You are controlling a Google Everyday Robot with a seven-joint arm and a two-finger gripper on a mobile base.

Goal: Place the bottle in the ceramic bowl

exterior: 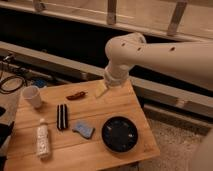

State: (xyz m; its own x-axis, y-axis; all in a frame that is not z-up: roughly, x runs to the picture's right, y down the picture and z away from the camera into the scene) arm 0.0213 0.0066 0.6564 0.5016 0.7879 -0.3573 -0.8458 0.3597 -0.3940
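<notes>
Bottle [43, 140] lying front-left on table [122, 106], ceramic bowl [120, 134] well apart; end effector [102, 89] near far edge, grip state unclear.

A wooden table [120, 102] stands on speckled floor [172, 145] beside a pale ledge [165, 92], railing posts [111, 12] above.

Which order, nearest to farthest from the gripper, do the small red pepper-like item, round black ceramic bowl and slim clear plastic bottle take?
The gripper hangs over the table's back edge.
1. Red pepper-like item, beside it.
2. Black ceramic bowl, front edge.
3. Plastic bottle, far front corner.
</notes>
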